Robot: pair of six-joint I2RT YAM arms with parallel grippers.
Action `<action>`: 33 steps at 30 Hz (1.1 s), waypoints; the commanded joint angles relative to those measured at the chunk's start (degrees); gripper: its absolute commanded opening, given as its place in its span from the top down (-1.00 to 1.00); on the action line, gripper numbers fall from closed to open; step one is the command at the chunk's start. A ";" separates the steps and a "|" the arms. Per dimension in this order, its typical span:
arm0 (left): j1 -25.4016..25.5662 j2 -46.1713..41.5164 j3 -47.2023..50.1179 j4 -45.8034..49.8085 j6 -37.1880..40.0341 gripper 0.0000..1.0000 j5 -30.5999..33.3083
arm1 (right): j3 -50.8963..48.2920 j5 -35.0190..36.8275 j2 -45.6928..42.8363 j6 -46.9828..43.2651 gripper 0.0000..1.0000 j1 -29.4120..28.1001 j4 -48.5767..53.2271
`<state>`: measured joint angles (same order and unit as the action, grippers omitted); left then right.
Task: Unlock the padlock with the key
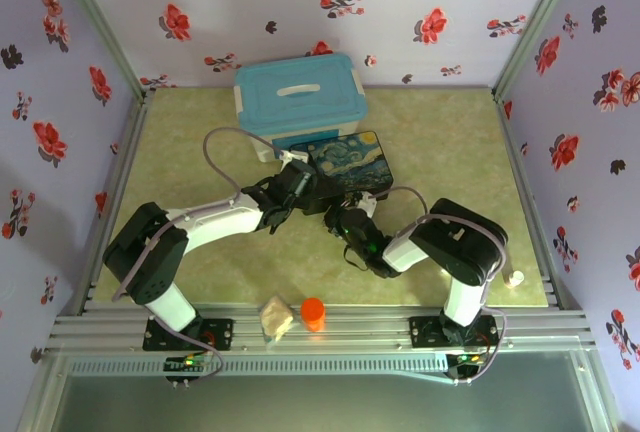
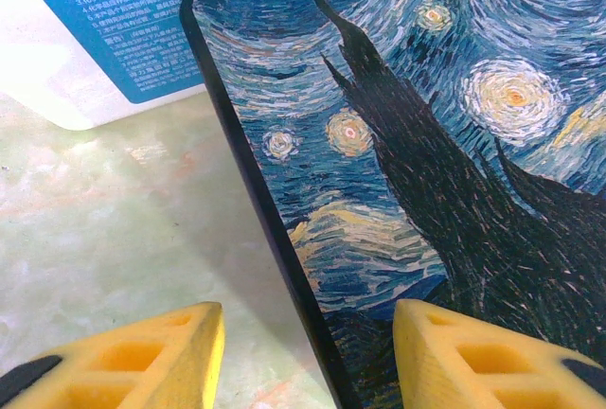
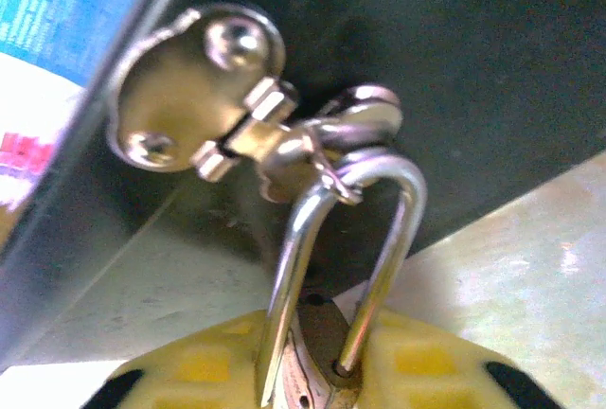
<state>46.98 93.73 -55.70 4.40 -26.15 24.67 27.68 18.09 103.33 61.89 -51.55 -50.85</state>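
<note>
The brass padlock (image 3: 327,333) sits between my right gripper's (image 3: 317,376) yellow fingers (image 3: 199,364), which are shut on its body. Its silver shackle (image 3: 398,229) hooks through the ring of the gold clasp (image 3: 189,97) on the painted box's dark front. The right leg of the shackle enters the body; the left leg runs past beside an empty hole. The key is out of view. My left gripper (image 2: 308,333) is open, straddling the box's left edge (image 2: 284,239), one finger (image 2: 180,343) over the table and one over the lid. In the top view both grippers (image 1: 290,184) (image 1: 350,220) meet at the painted box (image 1: 350,164).
A blue lidded container (image 1: 298,97) stands right behind the painted box. An orange cylinder (image 1: 313,312) and a beige lump (image 1: 276,318) rest at the near edge between the arm bases. A small white item (image 1: 516,278) lies at the right edge.
</note>
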 commanded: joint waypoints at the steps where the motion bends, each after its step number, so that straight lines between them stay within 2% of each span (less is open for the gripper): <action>1: -0.58 2.16 2.18 13.09 1.54 0.01 1.55 | -0.52 -2.27 3.79 2.13 0.76 -0.58 8.03; 13: -0.66 3.11 2.18 13.66 0.84 0.01 1.74 | -7.97 1.95 5.18 7.94 0.98 -0.61 -7.82; 21: -0.66 3.40 2.69 13.56 0.77 0.02 1.89 | -11.57 10.71 2.31 9.30 1.00 -0.61 -8.35; 27: -0.66 3.56 3.05 13.35 0.90 0.02 1.88 | -11.64 12.98 3.26 9.65 0.93 -0.41 -11.33; 31: -0.66 3.39 3.32 13.37 0.75 0.03 1.90 | -12.32 11.39 2.73 9.08 0.66 -0.69 -10.45; 33: -0.66 3.05 3.41 13.35 0.61 0.02 1.85 | -13.39 10.81 1.50 8.09 0.60 -0.90 -8.94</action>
<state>47.53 93.78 -55.99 4.91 -26.20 23.42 18.31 23.88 104.88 66.65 -52.77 -67.75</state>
